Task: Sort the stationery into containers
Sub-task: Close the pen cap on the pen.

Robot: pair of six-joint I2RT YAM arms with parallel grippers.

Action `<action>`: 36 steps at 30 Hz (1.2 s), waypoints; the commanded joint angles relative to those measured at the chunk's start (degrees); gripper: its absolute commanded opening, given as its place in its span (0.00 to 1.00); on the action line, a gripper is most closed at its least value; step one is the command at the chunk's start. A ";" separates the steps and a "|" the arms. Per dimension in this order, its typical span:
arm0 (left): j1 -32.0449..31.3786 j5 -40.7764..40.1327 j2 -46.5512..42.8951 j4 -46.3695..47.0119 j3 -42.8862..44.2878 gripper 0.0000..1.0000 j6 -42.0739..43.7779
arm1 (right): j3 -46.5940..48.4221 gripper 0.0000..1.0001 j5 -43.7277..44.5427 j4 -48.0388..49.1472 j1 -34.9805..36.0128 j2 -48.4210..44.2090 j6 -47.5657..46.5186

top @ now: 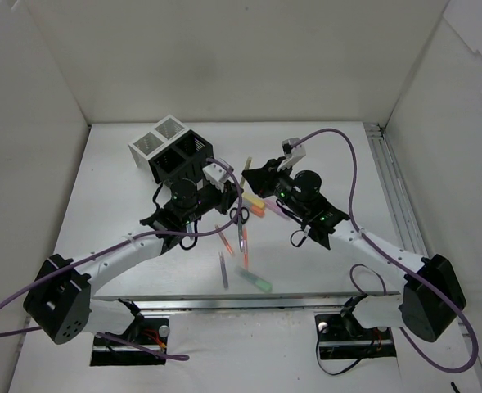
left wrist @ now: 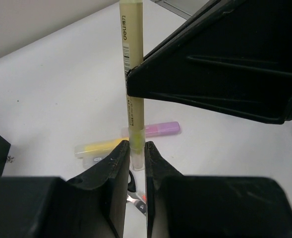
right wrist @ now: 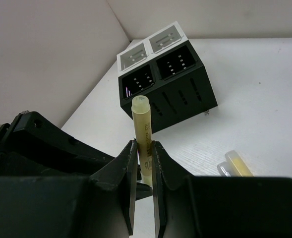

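A pale yellow-green highlighter (left wrist: 132, 84) stands upright between both grippers above the table. My left gripper (left wrist: 137, 148) is shut on its clear cap end. My right gripper (right wrist: 144, 148) is shut on its barrel (right wrist: 144, 131) higher up. In the top view the left gripper (top: 234, 193) and the right gripper (top: 250, 173) meet to the right of the containers (top: 175, 151), a cluster of two white and two black mesh cups. The containers also show in the right wrist view (right wrist: 165, 84).
On the table lie scissors (top: 242, 215), a yellow highlighter (top: 253, 202), a pink highlighter (top: 275, 211), an orange pen (top: 224, 238), a blue-grey pen (top: 223, 270) and a green highlighter (top: 258, 282). White walls enclose the table.
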 commanded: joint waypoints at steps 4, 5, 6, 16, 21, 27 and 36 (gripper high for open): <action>0.14 0.43 -4.38 24.36 15.40 0.00 3.48 | -4.20 0.00 -15.39 -13.64 3.24 4.84 1.12; 0.14 0.08 -4.56 23.91 15.83 0.00 3.40 | -4.55 0.00 -15.74 -13.20 3.33 4.93 1.29; 0.14 -0.10 -4.56 23.47 16.62 0.00 3.75 | -4.64 0.00 -15.74 -13.54 3.42 5.19 1.47; 0.14 -2.21 -7.98 22.59 17.25 0.00 5.68 | -5.43 0.00 -14.51 -14.25 5.44 9.05 1.38; 0.14 -3.18 -10.00 22.77 17.59 0.00 7.09 | -4.73 0.00 -13.98 -16.62 7.28 10.29 0.41; 0.14 -3.61 -10.97 22.06 18.65 0.00 7.53 | -4.55 0.00 -14.95 -16.45 8.34 11.88 0.15; 0.14 -1.08 -11.41 17.15 15.85 0.00 6.66 | -1.40 0.00 -9.52 -17.41 8.34 5.73 -0.55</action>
